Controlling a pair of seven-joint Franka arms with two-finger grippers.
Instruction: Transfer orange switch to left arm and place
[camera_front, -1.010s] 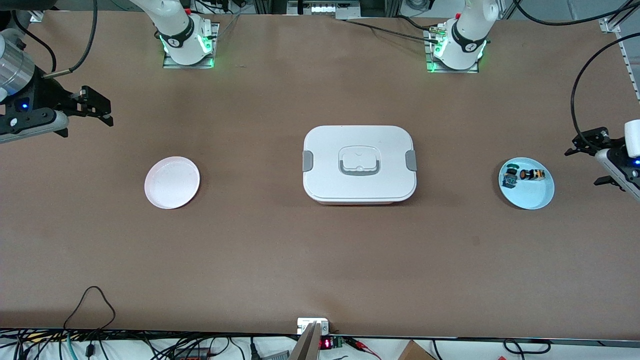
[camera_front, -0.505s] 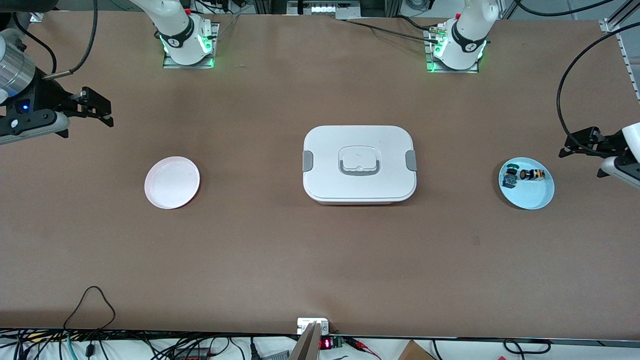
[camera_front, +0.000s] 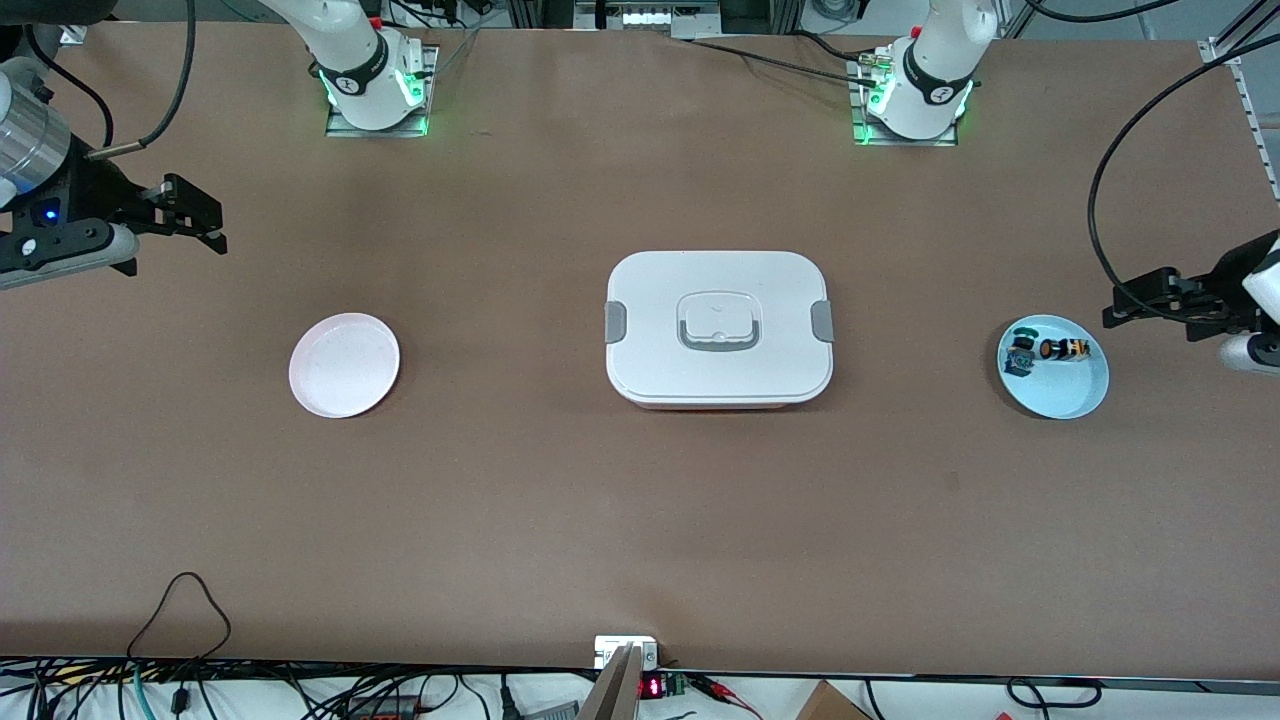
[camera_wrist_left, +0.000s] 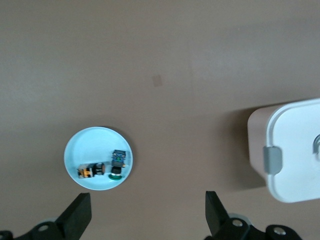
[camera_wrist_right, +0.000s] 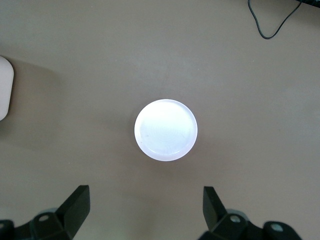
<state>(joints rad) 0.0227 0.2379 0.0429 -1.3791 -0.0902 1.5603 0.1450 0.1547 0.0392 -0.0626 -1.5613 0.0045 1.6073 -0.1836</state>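
The orange switch (camera_front: 1062, 349) (camera_wrist_left: 90, 171) lies on its side in a light blue plate (camera_front: 1070, 395) (camera_wrist_left: 87, 147) toward the left arm's end of the table. My left gripper (camera_front: 1115, 305) (camera_wrist_left: 147, 200) hangs open and empty in the air just off that plate's rim, on the outer table-end side. The white box (camera_front: 718, 328) (camera_wrist_left: 292, 150) stands shut in the middle of the table. My right gripper (camera_front: 205, 215) (camera_wrist_right: 145, 195) waits open and empty above the right arm's end, near a pink plate (camera_front: 344, 364) (camera_wrist_right: 165, 129).
A green-capped switch (camera_front: 1021, 333) (camera_wrist_left: 115, 174) with a blue body shares the blue plate beside the orange switch. A black cable loop (camera_front: 180, 600) (camera_wrist_right: 272, 25) lies near the table's front edge. The arm bases (camera_front: 375, 90) stand along the back.
The left gripper has swung in toward the blue plate from the table's end. The right arm, box, plates and switches have not moved.
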